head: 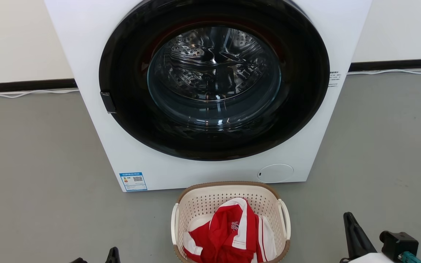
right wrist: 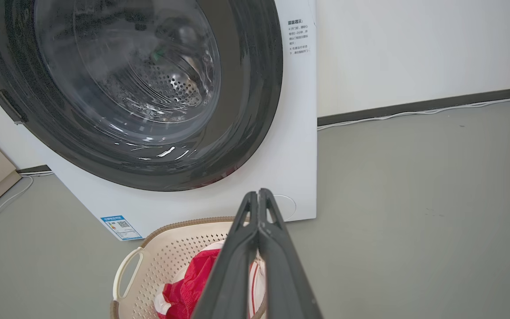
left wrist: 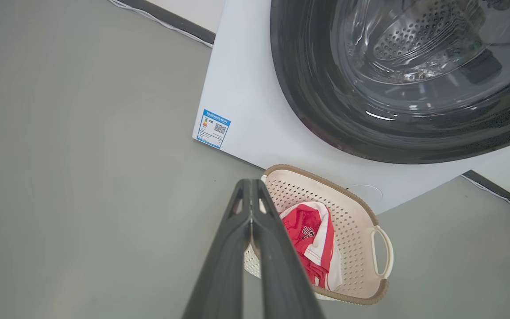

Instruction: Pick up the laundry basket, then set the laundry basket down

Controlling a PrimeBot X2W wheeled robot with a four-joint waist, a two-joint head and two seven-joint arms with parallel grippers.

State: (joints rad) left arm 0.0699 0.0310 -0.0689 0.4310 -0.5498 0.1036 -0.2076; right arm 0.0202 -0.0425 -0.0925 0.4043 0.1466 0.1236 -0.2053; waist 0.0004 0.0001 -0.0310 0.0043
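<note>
The laundry basket [head: 203,199] [left wrist: 352,221] [right wrist: 166,257] sits on the grey floor just in front of the washing machine. It is cream-white and perforated, with a brown rim and white loop handles on both sides. A red and white garment [head: 228,233] lies inside it. My left gripper [left wrist: 250,188] hangs above the floor to the basket's left, fingers pressed together and empty; its tip [head: 113,252] pokes in at the bottom of the head view. My right gripper [right wrist: 258,195] [head: 349,219] is shut too, empty, to the basket's right.
A white front-loading washing machine [head: 97,54] with a dark round glass door [head: 214,78] stands right behind the basket, door closed. White cables [head: 24,94] run along the dark skirting by the wall. Grey floor [head: 35,153] spreads on both sides.
</note>
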